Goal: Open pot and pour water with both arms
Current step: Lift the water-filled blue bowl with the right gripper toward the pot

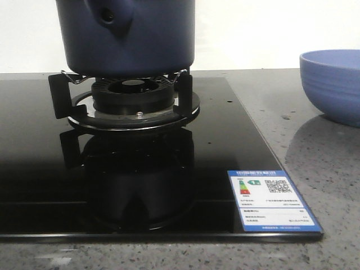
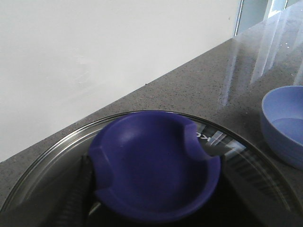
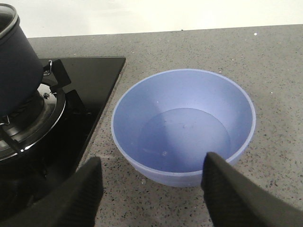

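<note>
I see the pot (image 1: 126, 36) on the burner (image 1: 134, 95), top cropped. Left gripper (image 2: 154, 198) surrounds the knob (image 2: 156, 165); grip unclear. Right gripper (image 3: 154, 191) spread wide over the bowl (image 3: 183, 125).

Right tool (image 3: 154, 189) fingers spread wide, left tool (image 2: 156, 198) fingers barely visible

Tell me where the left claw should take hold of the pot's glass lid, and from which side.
Grip the purple knob at the centre of the glass lid, coming straight down from above. The lid lies flat on the pot and its rim gives little to pinch; the raised knob has notched sides that suit the fingers, both already beside it.
</note>
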`<state>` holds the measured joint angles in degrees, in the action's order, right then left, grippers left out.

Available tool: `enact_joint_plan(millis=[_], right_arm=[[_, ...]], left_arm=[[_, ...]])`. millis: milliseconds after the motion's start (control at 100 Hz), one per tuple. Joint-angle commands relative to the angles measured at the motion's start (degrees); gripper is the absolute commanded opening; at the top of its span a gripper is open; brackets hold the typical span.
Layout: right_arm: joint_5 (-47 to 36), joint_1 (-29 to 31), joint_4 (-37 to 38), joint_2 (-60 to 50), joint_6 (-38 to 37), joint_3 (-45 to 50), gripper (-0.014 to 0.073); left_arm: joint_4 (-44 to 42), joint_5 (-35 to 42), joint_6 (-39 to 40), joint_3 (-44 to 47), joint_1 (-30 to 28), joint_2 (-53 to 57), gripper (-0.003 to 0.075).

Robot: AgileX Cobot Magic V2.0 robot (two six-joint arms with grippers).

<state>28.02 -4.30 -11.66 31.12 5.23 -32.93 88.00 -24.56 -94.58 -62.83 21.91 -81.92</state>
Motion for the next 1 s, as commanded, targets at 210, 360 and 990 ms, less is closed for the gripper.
enact_joint_plan(millis=[210,360,990], right_arm=[[-3.1,-0.1,0.2,0.4,0.6,-2.0,0.0416],[-2.0,-0.1,0.3,0.4,1.2,-2.0,0.0416],[10.0,0.7,7.4,18.0,-2.1,-18.5,0.0416]], left_arm=[[2.9,-0.2,0.0,-2.3,0.3,1.8,0.035],[3.7,-0.3,0.0,-2.9,0.1,2.7,0.035],[3.9,3.4,2.4,-5.8,-8.5,11.5,0.0359]])
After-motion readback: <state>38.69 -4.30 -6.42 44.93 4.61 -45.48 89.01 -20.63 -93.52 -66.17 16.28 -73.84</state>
